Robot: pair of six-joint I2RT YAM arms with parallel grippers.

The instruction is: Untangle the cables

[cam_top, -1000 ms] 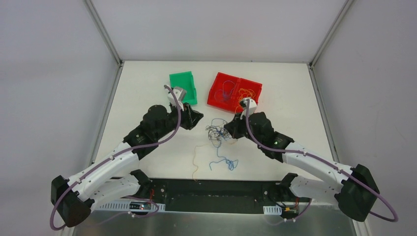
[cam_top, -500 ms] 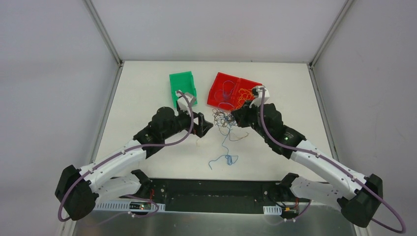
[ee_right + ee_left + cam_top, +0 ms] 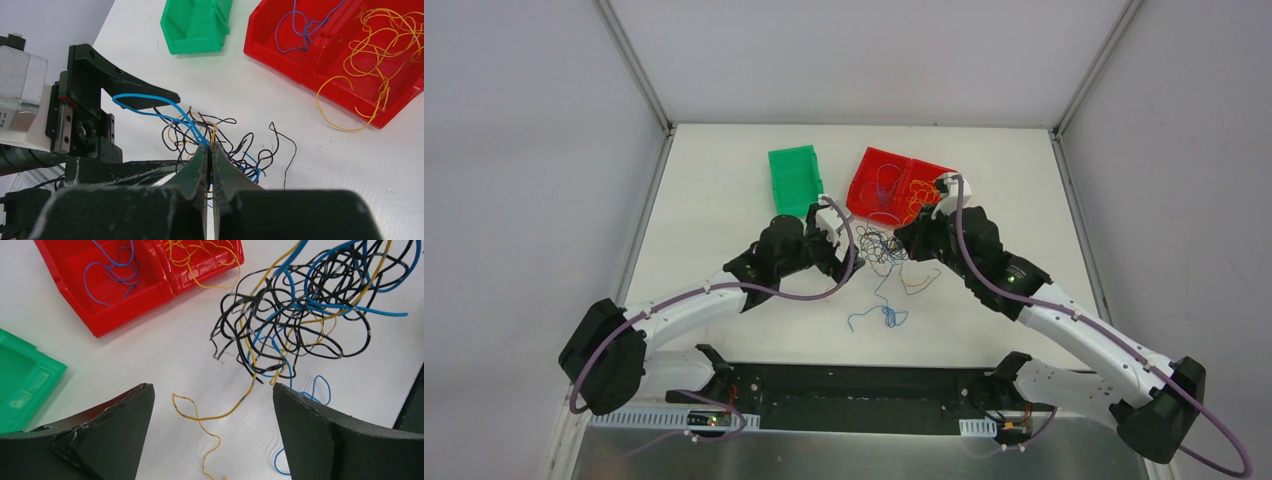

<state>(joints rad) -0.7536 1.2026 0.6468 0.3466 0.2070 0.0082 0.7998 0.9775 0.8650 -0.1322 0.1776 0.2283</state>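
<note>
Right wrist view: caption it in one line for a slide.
Right gripper pinches strands of the tangled cables, the open left gripper beside the knot, red bin and green bin behind.

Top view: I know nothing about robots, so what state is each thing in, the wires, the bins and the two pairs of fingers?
Cable knot, tangled, black, blue and yellow strands together.
Loose blue cable, lying on the table near the knot.
Red bin, blue cables in one compartment, yellow in the other.
Green bin, no cables seen inside.
Left fingers, wide open, holding nothing.
Right fingers, shut on strands of the knot.
</note>
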